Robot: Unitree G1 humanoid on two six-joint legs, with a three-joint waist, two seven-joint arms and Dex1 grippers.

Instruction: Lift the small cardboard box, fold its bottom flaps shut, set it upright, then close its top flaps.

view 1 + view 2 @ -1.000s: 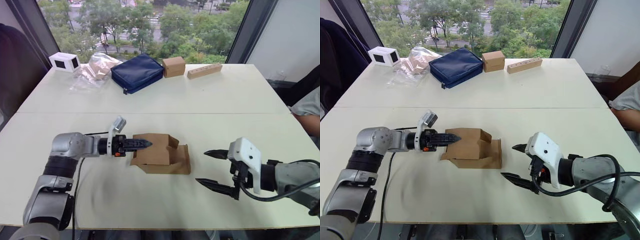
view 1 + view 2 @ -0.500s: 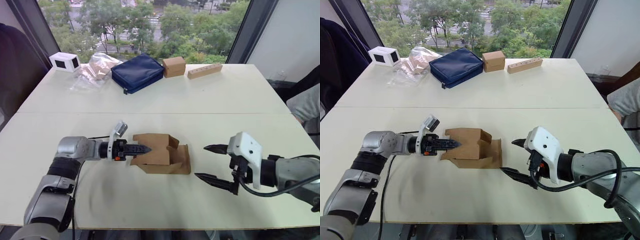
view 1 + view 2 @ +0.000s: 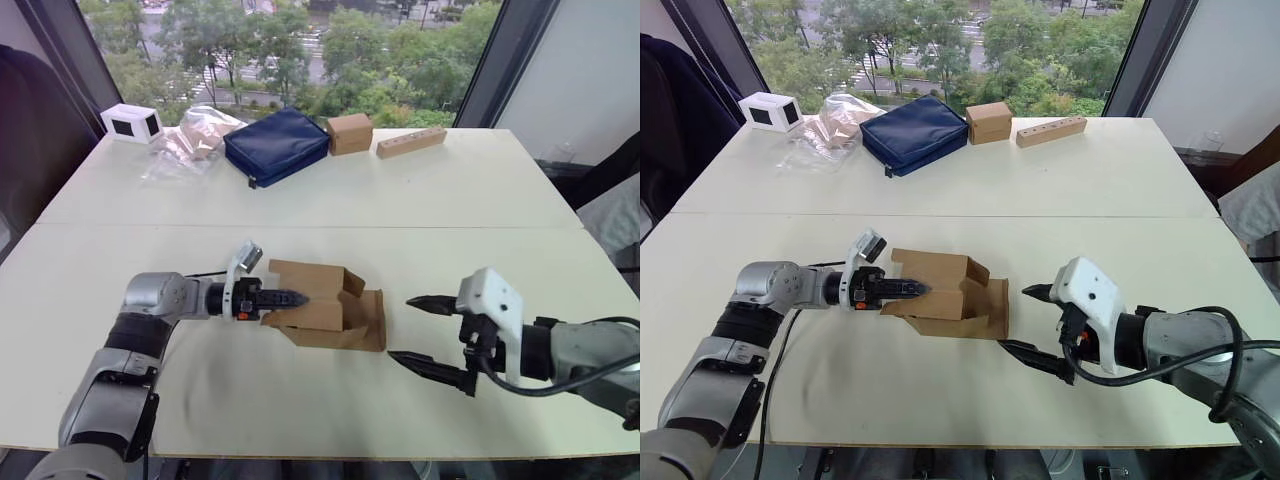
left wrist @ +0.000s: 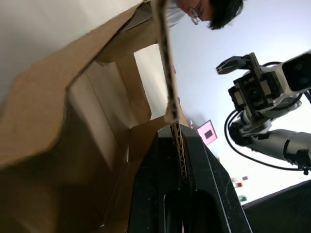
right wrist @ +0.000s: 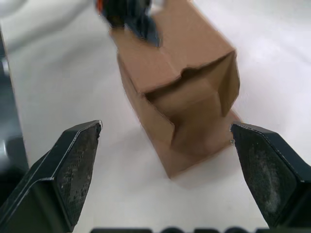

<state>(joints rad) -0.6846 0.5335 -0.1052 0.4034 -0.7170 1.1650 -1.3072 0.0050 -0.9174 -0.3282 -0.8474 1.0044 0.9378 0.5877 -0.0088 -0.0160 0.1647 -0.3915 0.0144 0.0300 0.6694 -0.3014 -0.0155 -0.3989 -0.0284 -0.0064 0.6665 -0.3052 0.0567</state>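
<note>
Small cardboard box [image 3: 325, 312] lay on side near middle of white table [image 3: 450, 200], flaps splayed toward 3 o'clock; left gripper [image 3: 292, 297] clamped on cardboard wall at box's 9 o'clock edge; right gripper [image 3: 420, 332] spread wide at box's 3 o'clock, just beside, not touching; blue pouch [image 3: 275, 145] far off at 12 o'clock.
</note>
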